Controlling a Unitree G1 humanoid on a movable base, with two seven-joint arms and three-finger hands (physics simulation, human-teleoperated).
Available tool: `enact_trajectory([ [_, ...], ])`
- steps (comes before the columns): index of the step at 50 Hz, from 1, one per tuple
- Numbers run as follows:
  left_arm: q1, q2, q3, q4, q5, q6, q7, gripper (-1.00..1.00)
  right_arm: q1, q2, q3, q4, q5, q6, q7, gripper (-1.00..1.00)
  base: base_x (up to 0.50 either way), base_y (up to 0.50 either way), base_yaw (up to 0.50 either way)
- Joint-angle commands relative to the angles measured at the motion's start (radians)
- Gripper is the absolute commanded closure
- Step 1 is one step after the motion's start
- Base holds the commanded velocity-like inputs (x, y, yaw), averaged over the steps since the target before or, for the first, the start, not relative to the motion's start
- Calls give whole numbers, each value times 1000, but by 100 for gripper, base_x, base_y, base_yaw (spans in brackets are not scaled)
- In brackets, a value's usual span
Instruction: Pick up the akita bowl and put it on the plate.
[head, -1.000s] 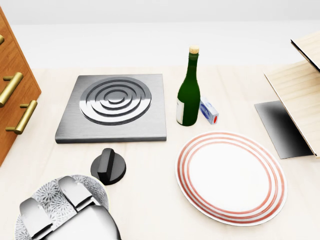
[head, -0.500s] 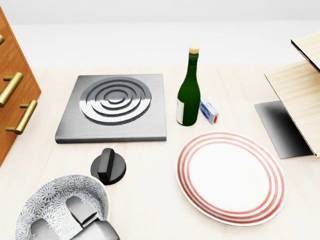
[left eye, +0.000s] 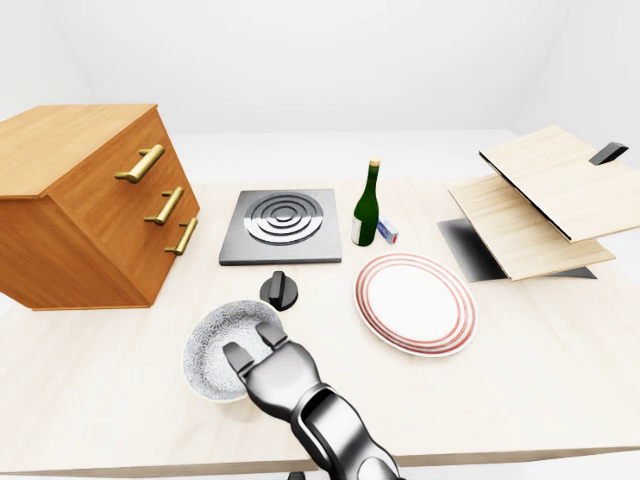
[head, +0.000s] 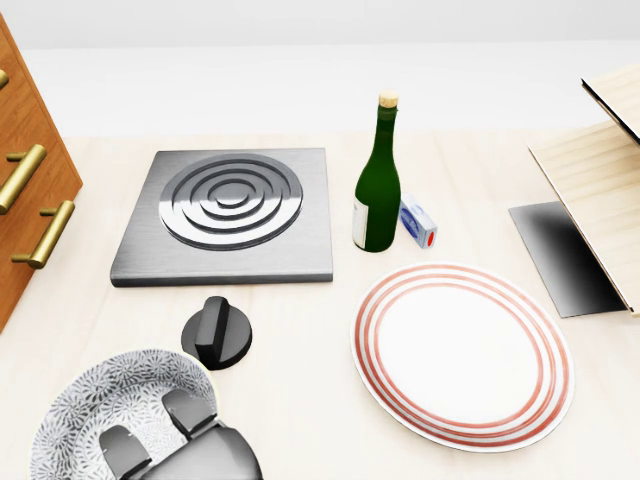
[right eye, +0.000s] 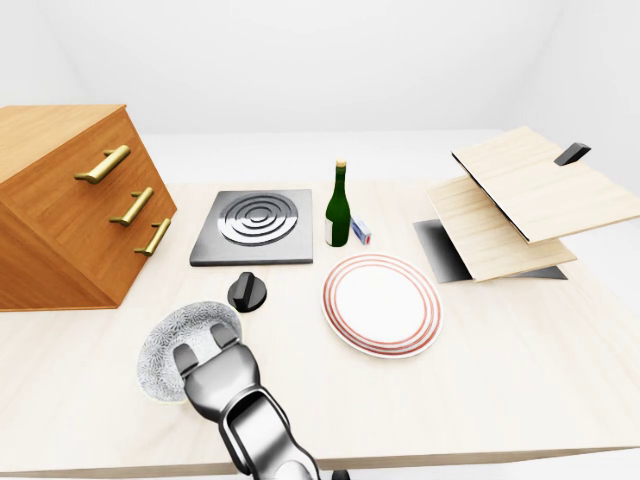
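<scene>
Left of the plate (head: 462, 355) in the head view, the right hand (head: 195, 450) is resting two spread fingers (head: 186, 408) inside the akita bowl (head: 90, 405). The thumb is hidden, so it should be pinching the rim firmly before lifting.

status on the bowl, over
right hand over akita bowl, fingers inside rim, grip unclear. bowl on table, not on plate. black knob close beside bowl.

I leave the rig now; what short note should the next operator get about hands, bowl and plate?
Right robot hand: fingers hooked over the lower right rim of the grey patterned akita bowl, head view; grip not certain.
Left robot hand: not in view.
Bowl stands on the pale wooden table, left of the empty red-ringed white plate.
Done: reach.
To do: grasp, lift, set on plate.
</scene>
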Motion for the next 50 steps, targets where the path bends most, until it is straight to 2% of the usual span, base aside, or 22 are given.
enact_trajectory([
  [1, 1, 0, 0, 0, -1, 0, -1, -100, -27, 33, -19, 71, 12, 0, 0, -95, 0, 0, 0],
  [17, -2, 3, -2, 0, -2, 0, 0, -100, -58, 70, -26, 148, 19, 0, 0, -96, 0, 0, 0],
  [50, -3, -1, -6, 3, -1, 0, -1, -100, -90, 103, -60, 254, 37, 0, 0, -96, 0, 0, 0],
])
